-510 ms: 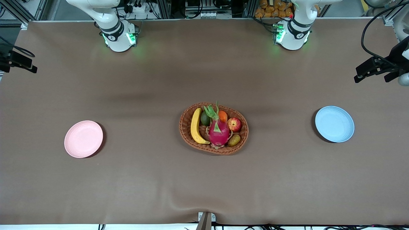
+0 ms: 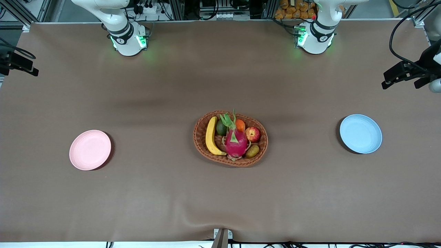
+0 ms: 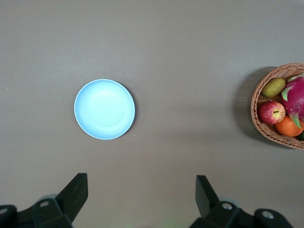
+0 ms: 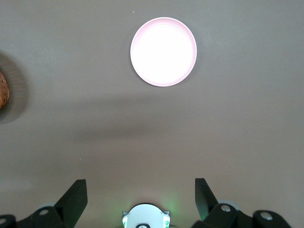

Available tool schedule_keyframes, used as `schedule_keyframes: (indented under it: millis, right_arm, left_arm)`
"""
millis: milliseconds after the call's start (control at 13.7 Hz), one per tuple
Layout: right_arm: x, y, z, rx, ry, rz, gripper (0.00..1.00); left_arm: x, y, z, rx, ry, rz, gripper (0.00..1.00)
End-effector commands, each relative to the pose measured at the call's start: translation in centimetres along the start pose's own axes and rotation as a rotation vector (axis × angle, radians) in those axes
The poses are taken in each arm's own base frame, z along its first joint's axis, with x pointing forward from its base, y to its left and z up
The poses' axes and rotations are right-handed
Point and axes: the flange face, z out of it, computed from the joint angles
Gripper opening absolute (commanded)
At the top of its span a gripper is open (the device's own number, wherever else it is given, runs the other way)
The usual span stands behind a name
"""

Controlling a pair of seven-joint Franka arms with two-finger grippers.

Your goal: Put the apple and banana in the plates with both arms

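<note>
The apple [image 2: 253,134] and the banana [image 2: 211,136] lay in the woven basket [image 2: 201,131] at mid-table, with a dragon fruit [image 2: 236,142] between them. The pink plate [image 2: 90,150] sat toward the right arm's end, the blue plate [image 2: 360,133] toward the left arm's. The left gripper [image 3: 141,199] hung spread and unladen high above the bare cloth near the blue plate, and the right gripper [image 4: 141,199] likewise near the pink one.

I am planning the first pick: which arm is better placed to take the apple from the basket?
Probably the left. The apple lies at the basket's end toward the left arm and the blue plate, and the open left claw sees it. The banana suits the right.
</note>
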Motion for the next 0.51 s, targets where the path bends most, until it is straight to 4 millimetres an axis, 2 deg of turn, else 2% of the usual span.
schedule_keyframes:
  millis: [0, 146, 437]
  right_arm:
    - [-0.3, -0.8, 0.1, -0.015, -0.009, -0.006, 1.0]
    - [-0.3, -0.2, 0.1, -0.013, -0.012, 0.0, 1.0]
    - [-0.6, -0.4, -0.2, -0.013, -0.01, -0.004, 1.0]
  left_arm:
    - [0.2, 0.1, 0.7, 0.007, -0.03, 0.022, 1.0]
    - [0.3, 0.1, 2.3, 0.009, -0.08, 0.031, 1.0]
    - [1.3, 2.4, 5.4, 0.009, -0.122, 0.095, 1.0]
